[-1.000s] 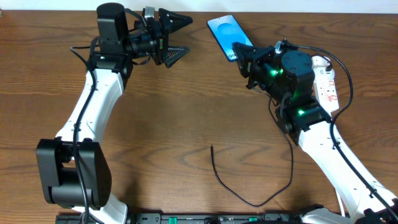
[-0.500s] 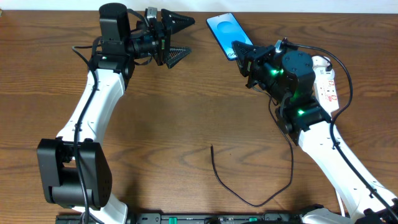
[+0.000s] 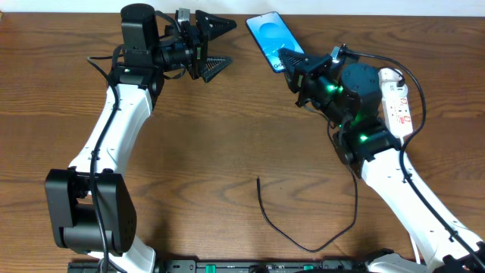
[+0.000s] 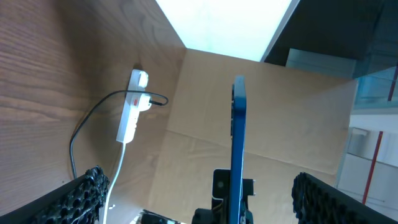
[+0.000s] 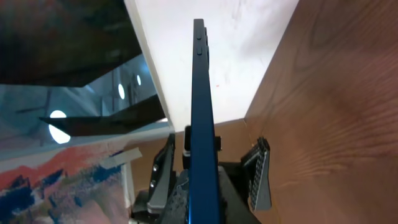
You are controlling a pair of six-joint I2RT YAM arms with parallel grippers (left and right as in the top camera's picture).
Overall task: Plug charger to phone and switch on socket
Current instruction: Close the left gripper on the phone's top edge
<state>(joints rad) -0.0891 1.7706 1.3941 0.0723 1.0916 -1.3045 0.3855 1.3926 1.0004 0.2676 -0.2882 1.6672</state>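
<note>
The phone [image 3: 267, 33], blue screen up, is held off the table at the back, with my right gripper [image 3: 291, 59] shut on its near end. It shows edge-on in the right wrist view as a blue phone edge [image 5: 200, 93] above my right gripper [image 5: 203, 202]. My left gripper [image 3: 225, 44] stands open just left of the phone, apart from it. In the left wrist view the phone [image 4: 238, 137] stands edge-on ahead of my open left gripper [image 4: 202, 199]. The charger [image 3: 303, 241] lies loose in a curve near the table's front. The socket [image 3: 397, 98] lies at the right.
The socket [image 4: 129, 115] lies on the wood with a thin black cable curving from it. My right arm's own cables arch over the socket in the overhead view. The left arm's base [image 3: 87, 212] stands at the front left. Cardboard sheets stand beyond the table's edge.
My right gripper has carried the phone a little left and toward the back, closer to the left gripper. The left gripper shifted slightly right, then held still. The charger has not moved.
</note>
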